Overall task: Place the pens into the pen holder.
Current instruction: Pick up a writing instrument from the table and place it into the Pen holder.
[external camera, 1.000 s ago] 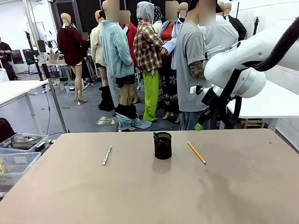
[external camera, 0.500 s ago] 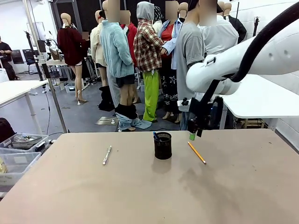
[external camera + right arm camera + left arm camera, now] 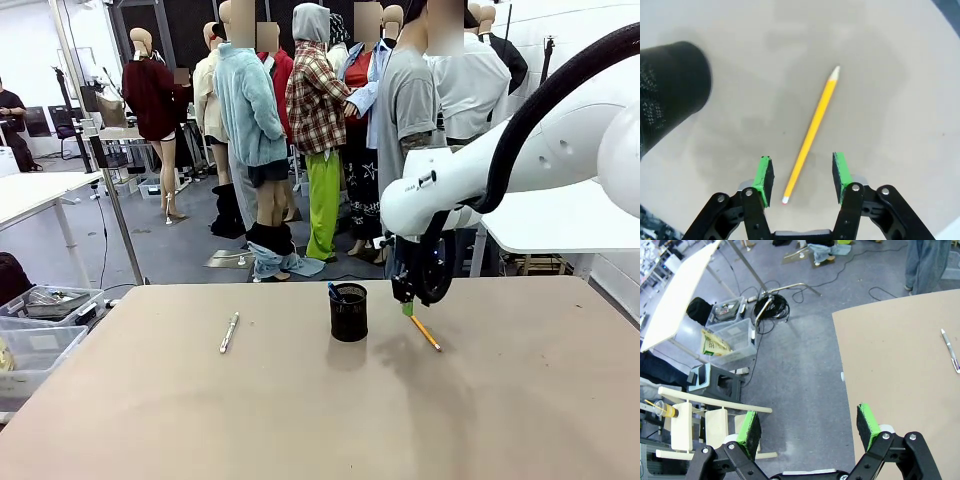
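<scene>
1. Front view: right gripper (image 3: 408,303) low over the far end of the yellow pencil (image 3: 424,331), its jaws hard to make out. Black pen holder (image 3: 348,313) mid-table with a blue pen (image 3: 334,291) tip showing; silver pen (image 3: 229,332) lies left of it.
2. Left wrist view: left gripper (image 3: 807,424) spread wide, empty, above the floor beside the table (image 3: 890,370).
3. Right wrist view: jaws spread, straddling the pencil's eraser end without touching it; holder blurred and cut off.

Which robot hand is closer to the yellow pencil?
Right. The right gripper hangs open over the pencil; the left gripper is open beyond the edge of the table, above the floor.
</scene>
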Robot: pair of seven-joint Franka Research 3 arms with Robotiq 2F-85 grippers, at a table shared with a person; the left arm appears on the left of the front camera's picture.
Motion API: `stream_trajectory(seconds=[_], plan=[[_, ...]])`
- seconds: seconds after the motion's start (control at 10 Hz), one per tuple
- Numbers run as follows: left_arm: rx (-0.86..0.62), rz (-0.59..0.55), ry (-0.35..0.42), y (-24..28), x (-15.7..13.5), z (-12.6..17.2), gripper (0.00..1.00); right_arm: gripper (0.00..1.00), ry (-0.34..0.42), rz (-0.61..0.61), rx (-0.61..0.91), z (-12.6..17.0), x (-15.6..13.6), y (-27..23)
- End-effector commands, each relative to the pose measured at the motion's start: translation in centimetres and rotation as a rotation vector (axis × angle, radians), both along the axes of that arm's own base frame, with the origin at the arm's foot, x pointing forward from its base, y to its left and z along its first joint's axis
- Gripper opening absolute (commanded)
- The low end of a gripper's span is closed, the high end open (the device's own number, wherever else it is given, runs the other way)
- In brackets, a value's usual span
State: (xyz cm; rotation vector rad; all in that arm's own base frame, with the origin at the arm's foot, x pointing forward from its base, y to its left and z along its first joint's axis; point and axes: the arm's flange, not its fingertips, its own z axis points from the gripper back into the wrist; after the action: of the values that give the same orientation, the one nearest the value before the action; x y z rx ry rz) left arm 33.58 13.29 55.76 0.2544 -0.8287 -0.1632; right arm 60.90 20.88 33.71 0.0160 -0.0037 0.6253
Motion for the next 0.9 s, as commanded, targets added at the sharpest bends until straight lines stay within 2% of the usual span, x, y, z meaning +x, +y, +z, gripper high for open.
stream_trajectory(seconds=[0.0,0.1,0.4,0.8], plan=[[0.019,0.000,-0.008,0.2,0.1,-0.1,1.00,0.60,-0.031,-0.046,-0.033,-0.9,-0.5,-0.4],[0.019,0.000,-0.008,0.2,0.1,-0.1,1.00,0.60,-0.048,-0.062,-0.023,-1.3,-0.4,-0.8],[0.019,0.000,-0.008,0.2,0.1,-0.1,1.00,0.60,-0.009,-0.080,-0.018,-3.2,-0.7,-1.1],[0.019,0.000,-0.008,0.2,0.1,-0.1,1.00,0.60,-0.012,-0.080,-0.019,-3.8,-0.9,-0.7]])
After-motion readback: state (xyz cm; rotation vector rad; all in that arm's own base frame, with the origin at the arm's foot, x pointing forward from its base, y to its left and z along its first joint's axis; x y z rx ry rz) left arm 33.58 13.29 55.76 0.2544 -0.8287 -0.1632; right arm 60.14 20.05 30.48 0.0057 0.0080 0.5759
